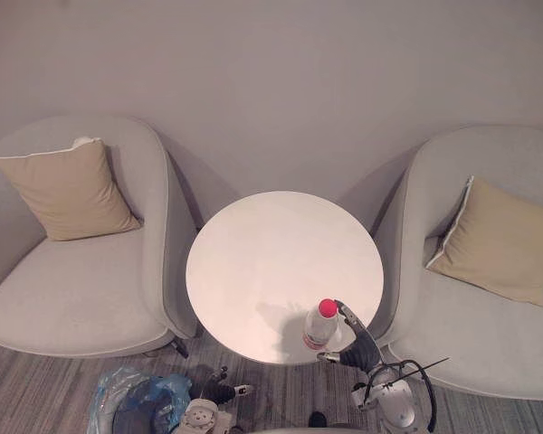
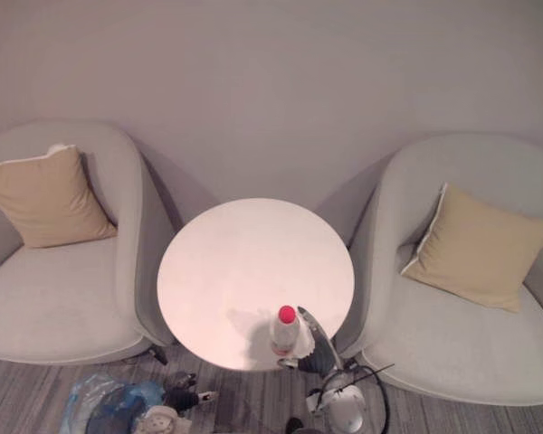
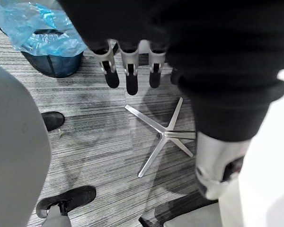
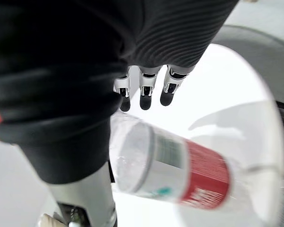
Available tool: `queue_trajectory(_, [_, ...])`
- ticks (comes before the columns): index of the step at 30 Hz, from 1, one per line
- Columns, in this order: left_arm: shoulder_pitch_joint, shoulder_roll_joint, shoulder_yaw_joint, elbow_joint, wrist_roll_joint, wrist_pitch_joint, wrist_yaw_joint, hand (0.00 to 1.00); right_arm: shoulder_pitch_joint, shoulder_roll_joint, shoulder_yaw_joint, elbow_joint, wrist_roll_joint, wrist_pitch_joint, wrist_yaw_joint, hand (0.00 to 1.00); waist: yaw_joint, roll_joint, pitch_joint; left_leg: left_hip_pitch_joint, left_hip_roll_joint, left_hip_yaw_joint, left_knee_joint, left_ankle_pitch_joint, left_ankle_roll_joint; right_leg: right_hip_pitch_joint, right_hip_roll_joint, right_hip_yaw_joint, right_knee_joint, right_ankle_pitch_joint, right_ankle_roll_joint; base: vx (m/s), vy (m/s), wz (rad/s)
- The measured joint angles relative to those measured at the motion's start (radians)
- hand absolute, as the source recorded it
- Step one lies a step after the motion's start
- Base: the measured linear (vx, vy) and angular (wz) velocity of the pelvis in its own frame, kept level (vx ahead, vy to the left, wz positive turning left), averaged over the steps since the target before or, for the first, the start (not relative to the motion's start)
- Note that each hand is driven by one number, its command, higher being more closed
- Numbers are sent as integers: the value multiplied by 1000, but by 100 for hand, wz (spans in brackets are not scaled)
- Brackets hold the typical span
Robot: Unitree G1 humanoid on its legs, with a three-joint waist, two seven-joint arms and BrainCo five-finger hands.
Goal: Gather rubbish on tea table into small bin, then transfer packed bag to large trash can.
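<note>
Your right robot hand [image 1: 359, 346] is wide, fingers straight, just beside the bottle [image 1: 319, 330] standing at the table's [image 1: 253, 262] near right edge. Close round its middle before lifting, keep it upright, then carry it to the blue-lined bin [image 1: 149, 402] on the floor. Your left robot hand [image 3: 128, 71] hangs relaxed.

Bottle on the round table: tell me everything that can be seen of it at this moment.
The bottle is clear plastic with a red cap and a red-and-white label band round its body. It stands upright near the front edge of the round white table, toward the robot's right. The right hand is open close beside it, with straight fingers reaching alongside it. Whether they touch the bottle cannot be told.
</note>
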Motion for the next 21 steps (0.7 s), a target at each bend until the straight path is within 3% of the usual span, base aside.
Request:
queue_trajectory(18, [7, 7, 2, -45, -42, -7, 5, 0, -174, 19, -3, 152, 54, 23, -51, 0, 9, -2, 34, -37, -7, -53, 6, 1, 0, -89, -27, -52, 178, -103, -1, -7, -2, 9])
queue_trajectory(19, [7, 8, 2, -51, -43, -8, 5, 0, -194, 19, -3, 171, 54, 27, -51, 100, 11, -4, 37, -46, -9, -55, 7, 2, 0, -105, -30, -53, 192, -109, -2, 7, -5, 5])
queue_trajectory(21, [5, 8, 2, -58, -50, -9, 5, 0, -226, 20, -3, 208, 54, 38, -53, 100, 11, -4, 49, -46, -13, -59, 11, 4, 1, -112, -36, -57, 212, -119, -2, 28, -8, 7])
